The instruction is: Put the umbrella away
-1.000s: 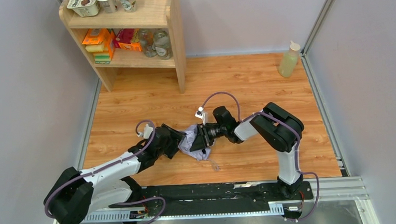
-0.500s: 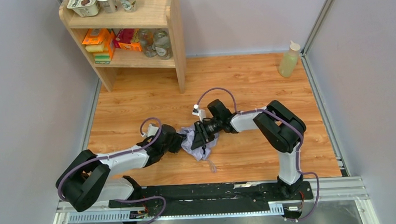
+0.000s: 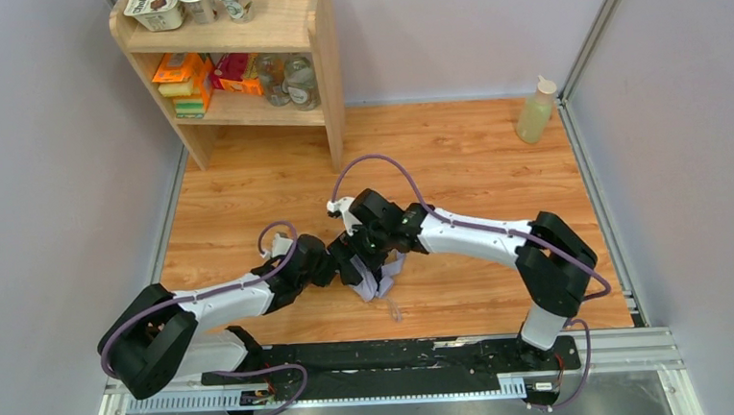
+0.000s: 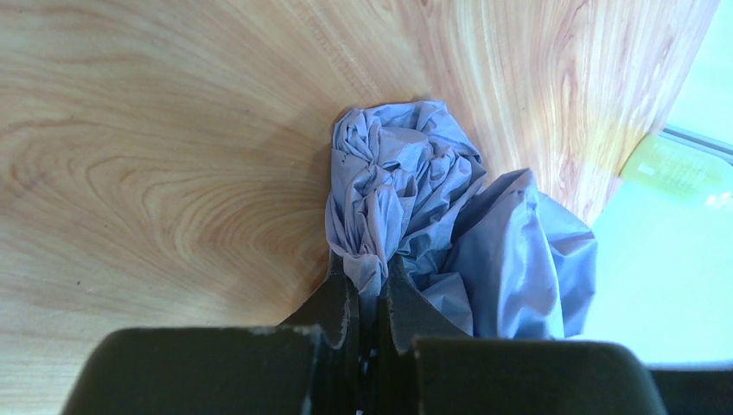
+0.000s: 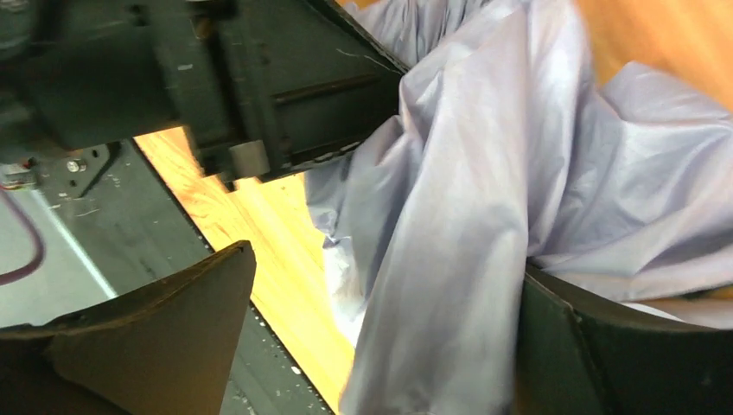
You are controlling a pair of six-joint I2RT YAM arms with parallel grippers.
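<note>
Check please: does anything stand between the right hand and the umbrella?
Nothing visible does. The right hand is open around the lilac fabric of the umbrella, and the left hand is shut on a fold of it.

I hold my left arm (image 3: pixel 219 295) stretched low and forward, and the left end effector (image 4: pixel 370 298) is pinched tight on a fold of the umbrella (image 4: pixel 406 190). My right arm (image 3: pixel 476 235) reaches across, with the right end effector (image 5: pixel 386 264) spread wide just opposite the left end effector.
</note>
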